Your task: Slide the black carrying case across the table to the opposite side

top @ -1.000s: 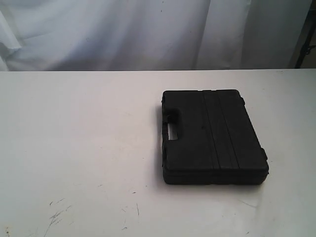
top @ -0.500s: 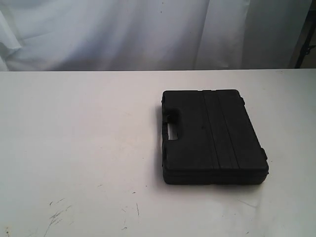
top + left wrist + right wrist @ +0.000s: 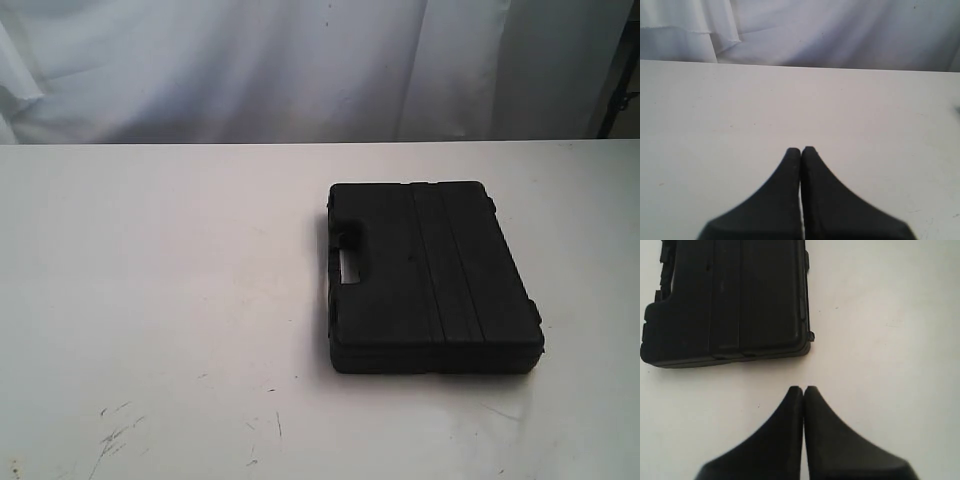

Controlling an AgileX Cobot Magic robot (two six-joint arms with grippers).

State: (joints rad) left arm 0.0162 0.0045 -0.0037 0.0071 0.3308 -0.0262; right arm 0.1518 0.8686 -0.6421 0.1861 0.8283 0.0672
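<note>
The black carrying case (image 3: 430,277) lies flat and closed on the white table (image 3: 160,280), right of the middle, its handle cut-out facing left. The right wrist view shows the case (image 3: 730,300) a short way ahead of my right gripper (image 3: 803,388), which is shut on nothing and apart from it. My left gripper (image 3: 801,149) is shut too, over bare tabletop (image 3: 800,100), with no case in its view. Neither gripper appears in the exterior view.
White cloth (image 3: 300,70) hangs behind the table's far edge. Dark scuff marks (image 3: 115,435) mark the near left of the tabletop. A dark stand (image 3: 622,95) shows at the far right edge.
</note>
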